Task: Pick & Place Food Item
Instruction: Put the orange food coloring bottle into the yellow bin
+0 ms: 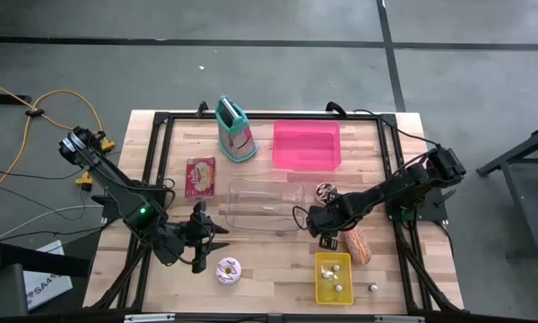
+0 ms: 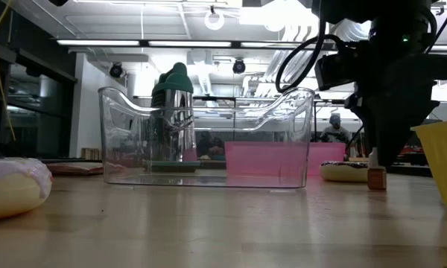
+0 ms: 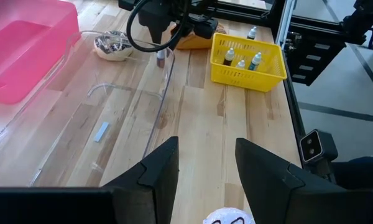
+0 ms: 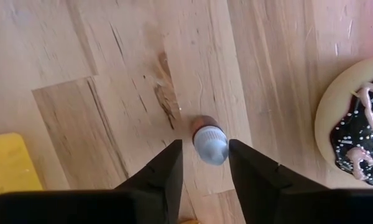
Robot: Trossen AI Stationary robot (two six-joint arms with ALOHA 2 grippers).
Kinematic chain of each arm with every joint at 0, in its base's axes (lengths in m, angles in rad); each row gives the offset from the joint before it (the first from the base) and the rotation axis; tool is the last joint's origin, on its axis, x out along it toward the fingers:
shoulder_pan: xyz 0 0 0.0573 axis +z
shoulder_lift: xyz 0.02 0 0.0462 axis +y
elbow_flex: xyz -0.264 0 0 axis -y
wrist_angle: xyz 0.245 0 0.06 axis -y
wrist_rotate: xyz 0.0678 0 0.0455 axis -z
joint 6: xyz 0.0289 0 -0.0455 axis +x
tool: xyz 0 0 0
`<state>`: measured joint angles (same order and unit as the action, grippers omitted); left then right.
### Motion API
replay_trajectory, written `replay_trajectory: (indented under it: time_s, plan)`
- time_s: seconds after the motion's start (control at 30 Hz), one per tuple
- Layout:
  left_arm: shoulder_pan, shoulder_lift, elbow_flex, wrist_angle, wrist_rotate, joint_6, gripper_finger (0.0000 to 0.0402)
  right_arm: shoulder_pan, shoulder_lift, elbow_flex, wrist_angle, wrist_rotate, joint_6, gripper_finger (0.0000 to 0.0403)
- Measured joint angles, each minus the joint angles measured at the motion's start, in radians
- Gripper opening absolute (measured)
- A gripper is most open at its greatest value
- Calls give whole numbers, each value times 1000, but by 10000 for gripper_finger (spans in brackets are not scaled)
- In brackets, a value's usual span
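Observation:
A small brown bottle with a pale cap (image 4: 210, 144) stands on the wooden table beside a chocolate-iced doughnut (image 4: 360, 134). My right gripper (image 4: 205, 155) points straight down over it, still part open around the bottle. The low view shows the bottle (image 2: 376, 179) upright on its base under that gripper (image 2: 384, 160). My left gripper (image 3: 205, 168) hangs open above the table's near left part (image 1: 217, 238), nothing between its fingers, just short of a white doughnut with dark icing lines. My right gripper has the bottle's capped top (image 4: 219, 149) between its two fingertips, coming from above and pointing down. The bottle is upright, with its base on the table (image 2: 376, 187). How far the bottle reaches up between the fingers cannot be told.
A clear plastic bin (image 1: 264, 205) sits mid-table and a pink bin (image 1: 307, 145) behind it. A yellow basket (image 1: 334, 276) with small bottles stands at the near right, next to an orange-iced long doughnut (image 1: 357, 244). A metal grater and a pink packet (image 1: 200, 176) lie far left.

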<state>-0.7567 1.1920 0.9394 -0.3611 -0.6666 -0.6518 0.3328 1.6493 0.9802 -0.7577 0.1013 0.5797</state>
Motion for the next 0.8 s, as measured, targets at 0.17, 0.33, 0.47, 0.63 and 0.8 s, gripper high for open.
replay_trajectory:
  time_s: [0.17,0.33,0.47,0.63,0.8]
  plan:
    - [0,0,0,0,0,0,152,0,0,0,7,3,0,128]
    - [0,0,0,0,0,0,152,0,0,0,11,12,0,126]
    - [0,0,0,0,0,0,152,-2,0,0,13,12,0,118]
    - [0,0,0,0,0,0,152,-2,0,0,13,12,0,102]
    - [0,0,0,0,0,0,152,-2,-1,0,13,11,0,79]
